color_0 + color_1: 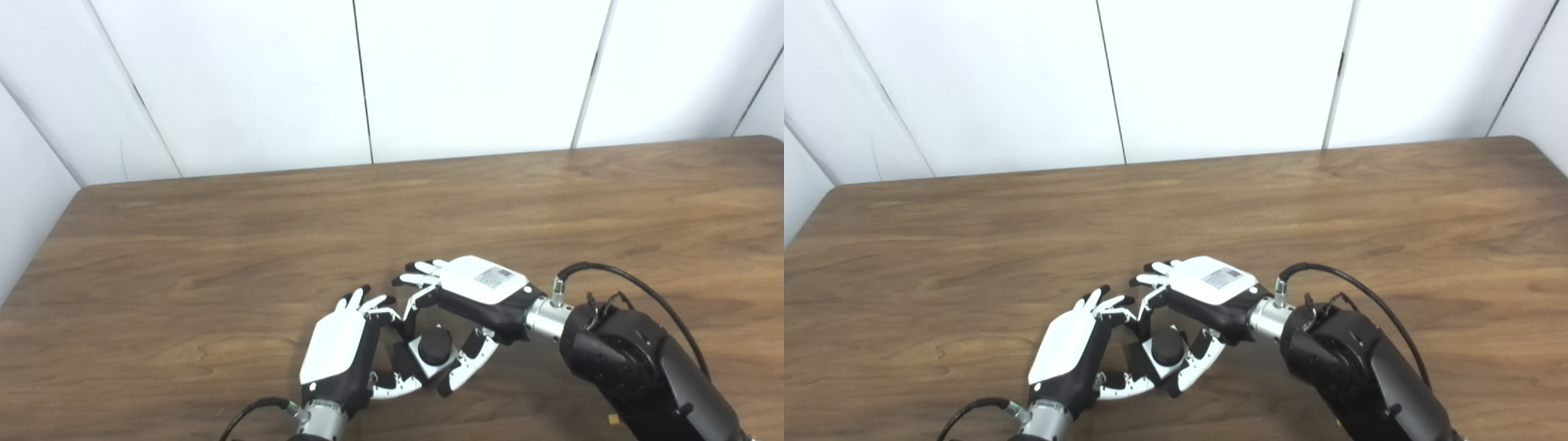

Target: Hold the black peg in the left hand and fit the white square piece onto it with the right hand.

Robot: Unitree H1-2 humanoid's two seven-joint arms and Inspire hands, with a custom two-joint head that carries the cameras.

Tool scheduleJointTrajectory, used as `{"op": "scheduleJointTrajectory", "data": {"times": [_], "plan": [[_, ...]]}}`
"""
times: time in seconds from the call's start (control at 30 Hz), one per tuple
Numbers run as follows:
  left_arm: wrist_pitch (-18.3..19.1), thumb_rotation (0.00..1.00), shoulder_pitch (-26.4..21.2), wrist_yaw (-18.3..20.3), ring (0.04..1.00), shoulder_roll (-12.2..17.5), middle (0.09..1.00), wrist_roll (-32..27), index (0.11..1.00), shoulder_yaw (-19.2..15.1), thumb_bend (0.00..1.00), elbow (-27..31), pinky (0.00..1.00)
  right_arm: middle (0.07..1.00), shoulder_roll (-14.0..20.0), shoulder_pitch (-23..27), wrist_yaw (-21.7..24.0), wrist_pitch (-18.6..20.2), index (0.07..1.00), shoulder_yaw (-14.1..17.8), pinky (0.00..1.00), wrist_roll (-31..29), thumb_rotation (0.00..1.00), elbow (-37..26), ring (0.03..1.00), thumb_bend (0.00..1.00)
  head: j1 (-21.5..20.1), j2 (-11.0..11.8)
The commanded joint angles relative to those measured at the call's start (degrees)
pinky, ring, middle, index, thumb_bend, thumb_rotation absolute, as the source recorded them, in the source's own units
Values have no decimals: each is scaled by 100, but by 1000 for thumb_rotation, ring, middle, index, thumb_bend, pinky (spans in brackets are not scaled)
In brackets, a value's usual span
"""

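While the left hand (339, 353) curls around the black peg (435, 346) to steady it, the right hand (474, 291) pinches the white square piece (436, 364) between thumb and fingers; it appears seated around the peg, between both palms above the table (184, 275).

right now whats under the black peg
The black peg rises out of the white square piece, held between the left hand and right hand. A black base shows below that piece.
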State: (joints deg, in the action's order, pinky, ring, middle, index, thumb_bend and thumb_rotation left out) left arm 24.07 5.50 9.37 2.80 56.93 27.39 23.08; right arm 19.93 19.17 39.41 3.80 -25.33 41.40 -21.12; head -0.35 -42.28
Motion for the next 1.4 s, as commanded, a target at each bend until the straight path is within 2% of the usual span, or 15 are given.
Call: {"op": "scheduleJointTrajectory", "data": {"times": [0.0,0.03,0.13,0.43,0.73,1.07,1.37], "plan": [[142,310,109,195,977,-91,865,206,581,24,584,28,1000,964,-8,120,-68,4,711,86,1000,-30,323,-93,1000,957,-3,-7],[155,367,108,232,977,-91,866,215,610,21,608,38,1000,966,-3,123,-60,11,712,91,1000,-35,325,-96,1000,958,-3,-7],[151,441,108,306,971,-80,865,230,667,3,655,57,1000,968,5,128,-48,26,713,106,1000,-40,326,-100,1000,962,-1,-6],[210,539,109,557,949,-32,876,326,778,-34,761,153,999,966,11,109,-41,81,703,172,1000,-30,333,-118,1000,978,19,-15],[142,563,165,615,931,49,874,334,808,-131,802,221,982,971,-1,115,-42,160,703,230,1000,-69,345,-106,1000,974,21,-10],[-34,514,278,524,929,55,884,62,837,-374,816,322,981,973,-38,114,-79,322,697,299,1000,-102,339,-126,1000,980,22,-5],[-124,526,276,511,941,104,910,-56,889,-515,841,291,976,975,-19,86,-60,484,695,375,1000,-68,328,-231,1000,968,-10,1]]}}
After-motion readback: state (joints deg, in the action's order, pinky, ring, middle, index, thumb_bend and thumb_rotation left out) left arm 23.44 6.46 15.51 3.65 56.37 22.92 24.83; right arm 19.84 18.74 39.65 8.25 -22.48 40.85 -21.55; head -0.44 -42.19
